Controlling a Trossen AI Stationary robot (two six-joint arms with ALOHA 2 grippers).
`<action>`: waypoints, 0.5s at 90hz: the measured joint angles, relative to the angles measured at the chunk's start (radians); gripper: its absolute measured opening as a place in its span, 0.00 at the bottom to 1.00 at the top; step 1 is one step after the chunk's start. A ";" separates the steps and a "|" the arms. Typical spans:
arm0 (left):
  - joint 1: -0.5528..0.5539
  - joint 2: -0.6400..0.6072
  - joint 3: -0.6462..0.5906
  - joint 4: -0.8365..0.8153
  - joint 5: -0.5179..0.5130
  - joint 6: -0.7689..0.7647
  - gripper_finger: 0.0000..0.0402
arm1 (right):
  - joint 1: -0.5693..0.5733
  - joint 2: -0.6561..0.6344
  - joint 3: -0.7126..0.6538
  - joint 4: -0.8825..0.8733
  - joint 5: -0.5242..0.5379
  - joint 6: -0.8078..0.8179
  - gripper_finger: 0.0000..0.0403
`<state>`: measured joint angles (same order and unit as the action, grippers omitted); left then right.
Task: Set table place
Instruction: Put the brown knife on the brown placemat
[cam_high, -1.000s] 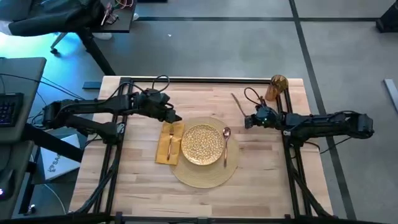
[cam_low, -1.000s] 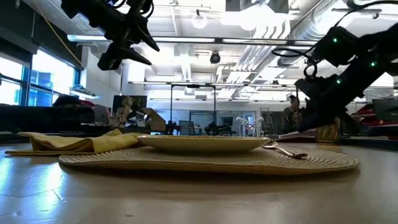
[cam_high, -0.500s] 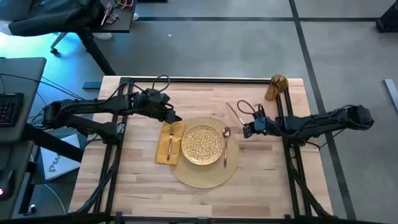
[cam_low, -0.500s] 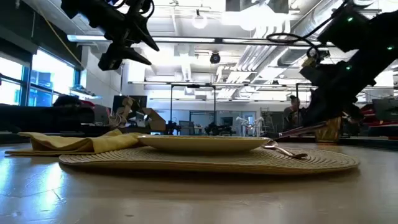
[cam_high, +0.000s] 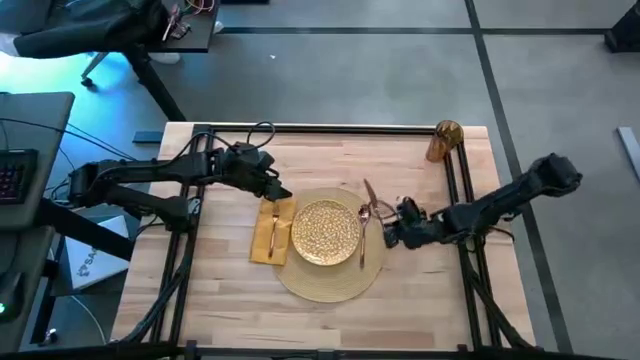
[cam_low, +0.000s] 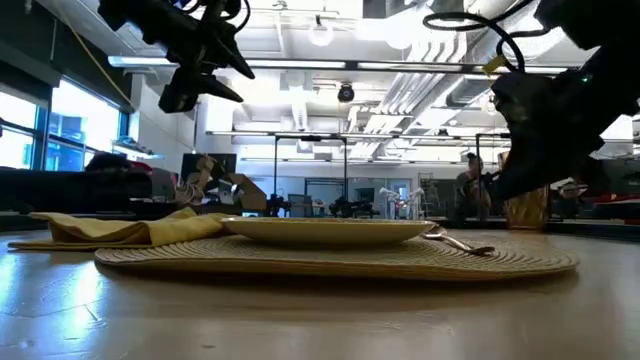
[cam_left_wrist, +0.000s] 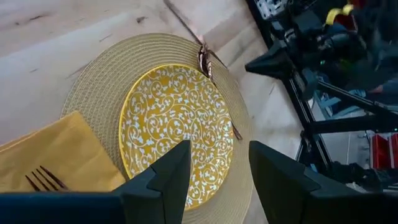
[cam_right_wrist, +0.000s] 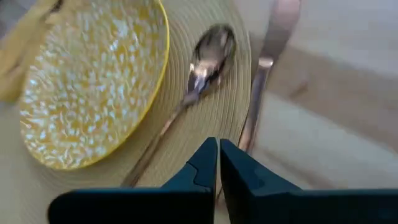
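Observation:
A gold patterned plate (cam_high: 326, 232) sits on a round tan placemat (cam_high: 325, 282). A yellow napkin (cam_high: 272, 228) with a fork (cam_high: 272, 235) lies to its left. A copper spoon (cam_high: 363, 232) lies on the mat, right of the plate. An amber glass (cam_high: 444, 141) stands at the table's far right. My right gripper (cam_high: 386, 232) is at the mat's right edge, shut on a copper knife (cam_high: 372, 200). My left gripper (cam_high: 283, 190) hovers open above the napkin's far end and holds nothing. My right gripper pinches the knife's handle (cam_right_wrist: 247, 138) between its two fingers, near the handle's end. The fingers (cam_right_wrist: 205, 163) slant down from the table's right side. The blade (cam_right_wrist: 281, 18) points toward the far edge, beside the spoon. I cannot tell whether the knife touches the table.
The wooden table (cam_high: 420, 300) has bare room near the front edge and on the far left. Black frame bars (cam_high: 462, 170) run across the table on both sides. In the low view, the room behind shows desks and a person far off.
My right gripper has moved toward the table's near edge and left, up to the placemat's right edge. It carried the knife, which came up off the far right of the table and now lies close beside the spoon.

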<state>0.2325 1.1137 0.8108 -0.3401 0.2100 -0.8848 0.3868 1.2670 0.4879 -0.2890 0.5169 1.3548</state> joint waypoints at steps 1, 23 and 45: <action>0.000 0.000 0.000 0.000 0.000 0.001 0.37 | 0.002 0.007 0.004 -0.006 0.001 0.008 0.00; 0.000 0.000 0.000 0.000 0.036 0.033 0.37 | -0.077 0.072 0.039 -0.064 -0.041 0.027 0.03; 0.000 0.000 0.000 -0.007 0.056 0.038 0.37 | -0.119 0.088 0.039 -0.023 -0.117 -0.230 0.27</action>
<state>0.2321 1.1141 0.8108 -0.3473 0.2659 -0.8469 0.2680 1.3553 0.5267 -0.3121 0.4000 1.1252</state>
